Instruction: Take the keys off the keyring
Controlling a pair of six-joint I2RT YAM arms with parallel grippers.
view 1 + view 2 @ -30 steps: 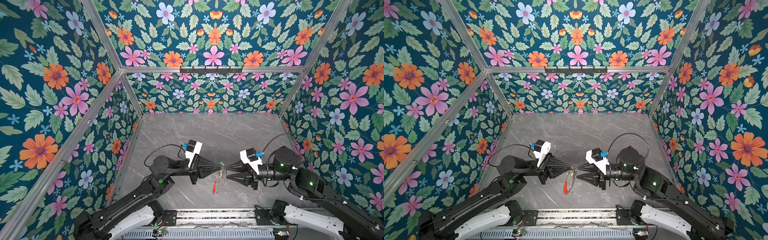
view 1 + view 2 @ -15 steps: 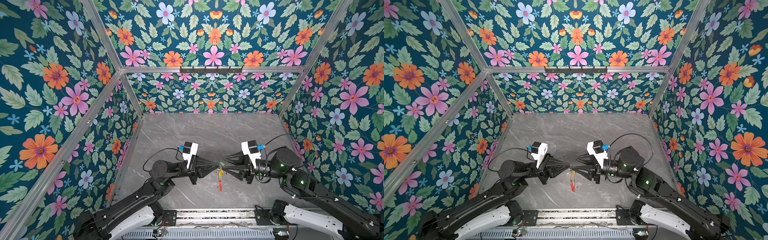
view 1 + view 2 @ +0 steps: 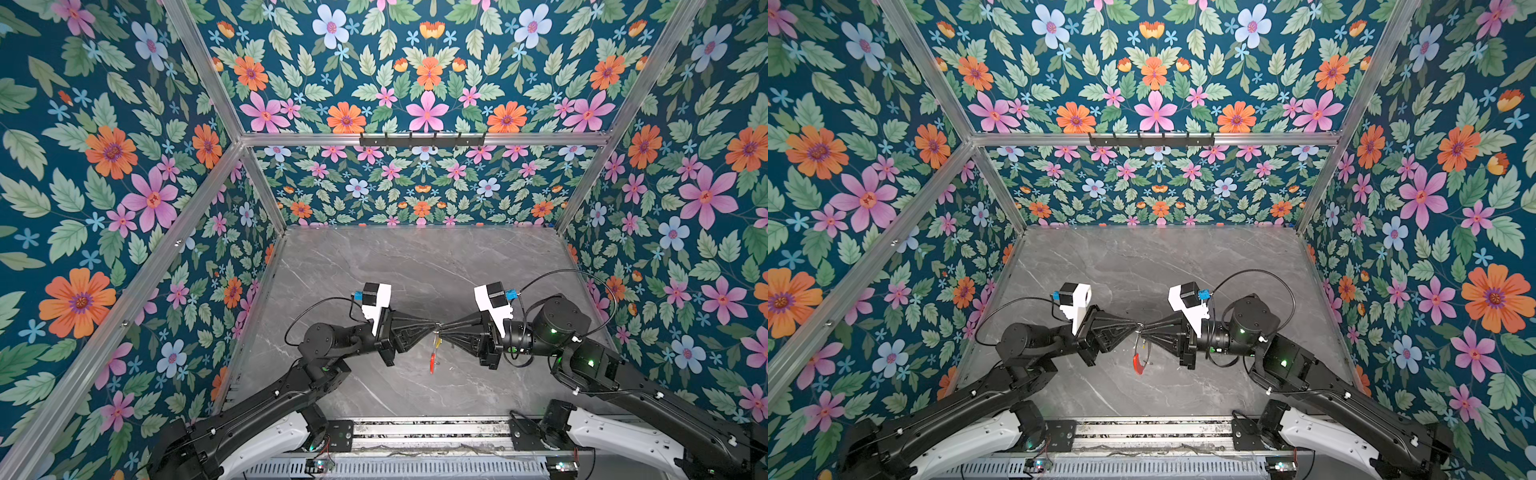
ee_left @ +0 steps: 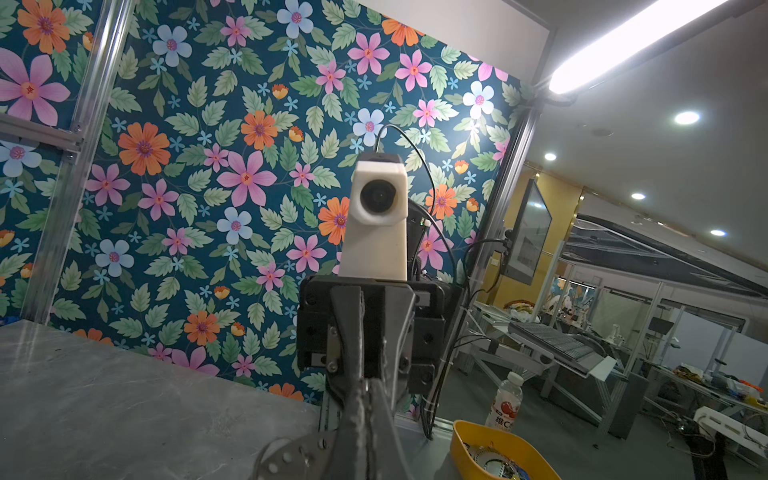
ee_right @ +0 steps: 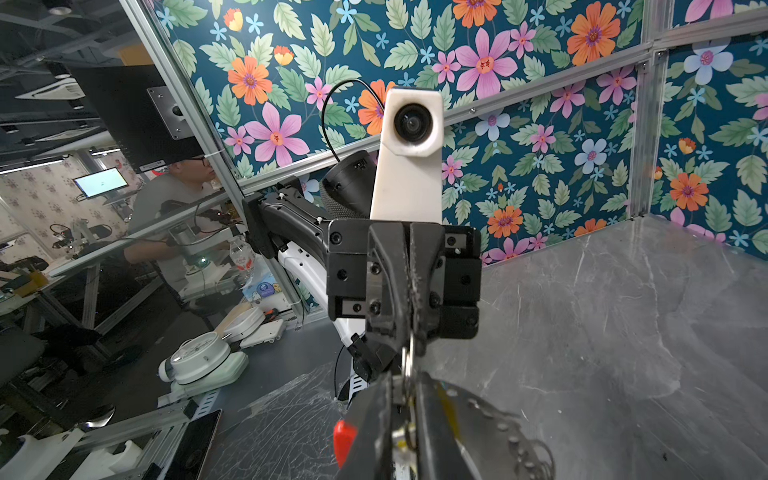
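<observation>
Jaws of the left gripper (image 3: 433,326) pinch the keyring (image 3: 1137,360), hanging above the surface (image 3: 415,270) with keys (image 3: 436,341) strung; right gripper (image 3: 444,326) is pinched narrow tip-to-tip beside it, on what is unclear. A skewed pull could yank the hoop loose

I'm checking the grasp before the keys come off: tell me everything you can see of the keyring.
The keyring is a thin grey metal hoop with a red piece hanging below it. It hangs down, clear of the table, pinched at its top where the left gripper and right gripper meet tip to tip. A yellow tag hangs by it just below the tips.
</observation>
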